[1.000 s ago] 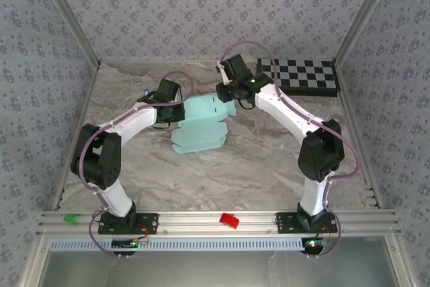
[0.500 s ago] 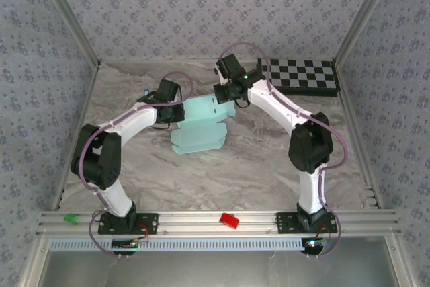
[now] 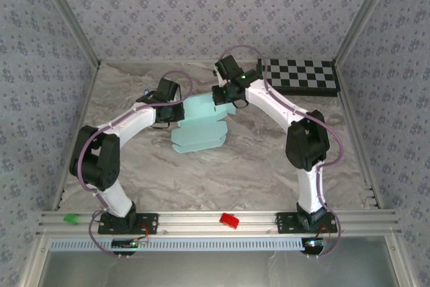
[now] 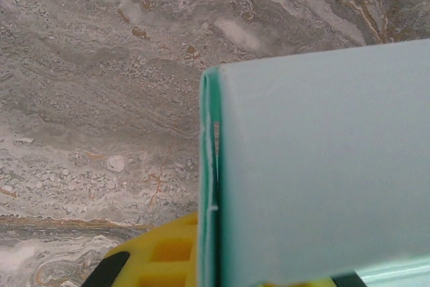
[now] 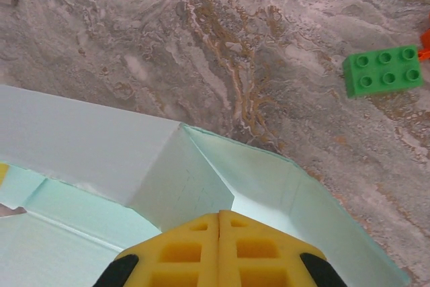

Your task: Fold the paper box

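Note:
The pale aqua paper box (image 3: 199, 128) lies partly folded at the table's middle. My left gripper (image 3: 176, 113) is at its left edge and shut on it. In the left wrist view the box's wall (image 4: 322, 166) stands on edge, and a yellow finger (image 4: 158, 253) of the left gripper (image 4: 213, 250) presses its green rim. My right gripper (image 3: 226, 96) is at the box's far right corner. Its yellow fingers are shut together, tips (image 5: 220, 214) on a raised inner flap (image 5: 181, 179) of the box (image 5: 87, 132), with its thin edge held between them.
A black-and-white checkerboard (image 3: 299, 76) lies at the back right. A green brick (image 5: 383, 70) sits on the marble beyond the box, with an orange piece (image 5: 425, 37) beside it. A red brick (image 3: 230, 220) and a green brick (image 3: 70, 218) rest on the front rail.
The right arm's elbow has swung left and inward. Its gripper has shifted a little left over the box's far corner, and the flap there still splays outward. The left arm has held still.

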`<state>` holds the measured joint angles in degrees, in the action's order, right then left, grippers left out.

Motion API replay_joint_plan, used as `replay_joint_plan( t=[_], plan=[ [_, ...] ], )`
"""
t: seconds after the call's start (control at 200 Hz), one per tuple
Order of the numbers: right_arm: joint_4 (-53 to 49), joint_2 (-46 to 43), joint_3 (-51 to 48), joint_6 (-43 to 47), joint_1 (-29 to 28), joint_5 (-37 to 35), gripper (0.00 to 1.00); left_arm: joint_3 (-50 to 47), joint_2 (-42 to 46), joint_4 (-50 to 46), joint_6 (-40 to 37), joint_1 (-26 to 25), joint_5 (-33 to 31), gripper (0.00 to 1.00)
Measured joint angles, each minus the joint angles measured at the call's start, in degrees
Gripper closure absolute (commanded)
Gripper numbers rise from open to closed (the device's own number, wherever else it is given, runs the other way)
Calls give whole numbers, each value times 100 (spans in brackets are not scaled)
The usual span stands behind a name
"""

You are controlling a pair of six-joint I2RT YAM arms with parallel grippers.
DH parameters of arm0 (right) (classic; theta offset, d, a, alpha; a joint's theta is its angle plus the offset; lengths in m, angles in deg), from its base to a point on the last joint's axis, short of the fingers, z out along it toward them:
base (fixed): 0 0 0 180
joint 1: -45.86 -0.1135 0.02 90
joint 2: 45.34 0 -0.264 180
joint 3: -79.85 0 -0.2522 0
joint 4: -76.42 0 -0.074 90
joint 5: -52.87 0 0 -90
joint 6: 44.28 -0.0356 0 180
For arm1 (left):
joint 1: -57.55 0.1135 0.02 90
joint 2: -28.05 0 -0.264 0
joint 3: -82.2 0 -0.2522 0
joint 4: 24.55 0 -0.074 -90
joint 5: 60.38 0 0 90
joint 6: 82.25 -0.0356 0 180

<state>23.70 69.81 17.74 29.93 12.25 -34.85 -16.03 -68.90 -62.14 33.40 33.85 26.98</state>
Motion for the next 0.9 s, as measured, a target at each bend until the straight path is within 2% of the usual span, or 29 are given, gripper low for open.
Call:
replay_joint_plan(
  t=[0.48, 0.9],
  plan=[
    [1624, -216, -1294, -1244, 203, 944, 99, 0, 0, 2, 146, 0, 2, 100],
    [2127, -236, -1342, -1488, 225, 1362, 99, 0, 0, 57, 214, 2, 0, 100]
  ],
)
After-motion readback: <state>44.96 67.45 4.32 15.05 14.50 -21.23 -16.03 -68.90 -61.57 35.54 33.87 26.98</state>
